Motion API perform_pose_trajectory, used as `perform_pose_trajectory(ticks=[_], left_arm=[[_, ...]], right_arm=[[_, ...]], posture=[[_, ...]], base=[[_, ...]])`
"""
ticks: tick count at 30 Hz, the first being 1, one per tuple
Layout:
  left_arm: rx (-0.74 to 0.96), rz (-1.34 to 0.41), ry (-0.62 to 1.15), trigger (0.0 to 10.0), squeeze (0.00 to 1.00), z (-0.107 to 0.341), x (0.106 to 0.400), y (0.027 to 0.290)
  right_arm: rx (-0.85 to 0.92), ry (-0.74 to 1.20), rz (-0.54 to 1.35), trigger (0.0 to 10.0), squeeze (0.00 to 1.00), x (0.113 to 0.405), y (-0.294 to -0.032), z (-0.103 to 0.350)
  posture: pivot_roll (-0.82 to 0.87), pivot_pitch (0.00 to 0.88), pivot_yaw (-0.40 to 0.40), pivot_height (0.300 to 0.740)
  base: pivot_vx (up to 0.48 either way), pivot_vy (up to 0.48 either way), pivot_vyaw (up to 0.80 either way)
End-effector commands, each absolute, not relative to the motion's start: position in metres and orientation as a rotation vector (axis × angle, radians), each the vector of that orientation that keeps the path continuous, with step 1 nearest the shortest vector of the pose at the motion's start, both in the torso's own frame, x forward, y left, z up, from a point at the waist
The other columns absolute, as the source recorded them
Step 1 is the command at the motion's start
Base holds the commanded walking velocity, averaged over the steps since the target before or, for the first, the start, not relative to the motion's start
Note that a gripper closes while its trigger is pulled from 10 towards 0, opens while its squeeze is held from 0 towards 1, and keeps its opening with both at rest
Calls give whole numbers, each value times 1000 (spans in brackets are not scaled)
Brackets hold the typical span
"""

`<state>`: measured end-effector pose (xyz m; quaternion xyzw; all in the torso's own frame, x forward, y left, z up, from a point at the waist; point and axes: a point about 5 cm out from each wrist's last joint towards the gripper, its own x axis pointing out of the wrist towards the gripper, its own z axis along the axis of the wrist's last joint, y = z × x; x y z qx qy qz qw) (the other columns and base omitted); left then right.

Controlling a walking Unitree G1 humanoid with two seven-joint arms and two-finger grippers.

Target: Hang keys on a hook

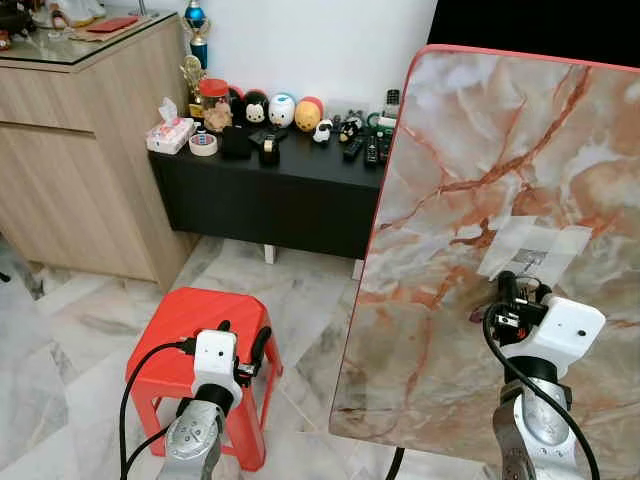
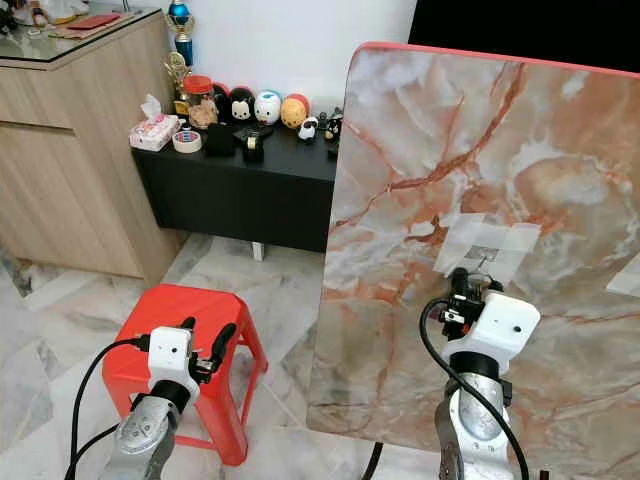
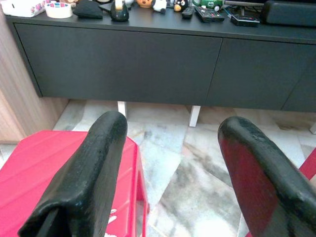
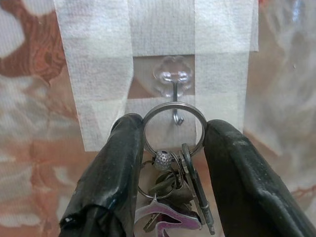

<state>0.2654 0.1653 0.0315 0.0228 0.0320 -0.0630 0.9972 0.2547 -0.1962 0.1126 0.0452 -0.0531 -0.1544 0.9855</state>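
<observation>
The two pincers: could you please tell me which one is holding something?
The right pincer, by the hook on the marble board, grips the key ring; the left pincer is open.

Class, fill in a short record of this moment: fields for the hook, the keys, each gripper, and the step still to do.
hook: clear hook taped to the marble board
keys: key ring held upright, just before the hook tip
right gripper: fingers clamp the ring's sides
left gripper: open, idle above the red stool
step left: ring not yet over the hook
</observation>
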Motion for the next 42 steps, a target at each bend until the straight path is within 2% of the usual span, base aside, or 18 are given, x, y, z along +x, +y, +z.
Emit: perform_pose_trajectory(ticks=[1, 42], left_arm=[[54, -140, 57, 10000, 0, 32, 266, 162], [63, -137, 56, 10000, 0, 33, 265, 163]], right_arm=[[87, -113, -329, 10000, 0, 255, -203, 116], [84, -30, -284, 10000, 0, 265, -211, 109]], posture=[[7, 8, -100, 740], [12, 11, -101, 740]], base=[[0, 0, 0], [0, 0, 0]])
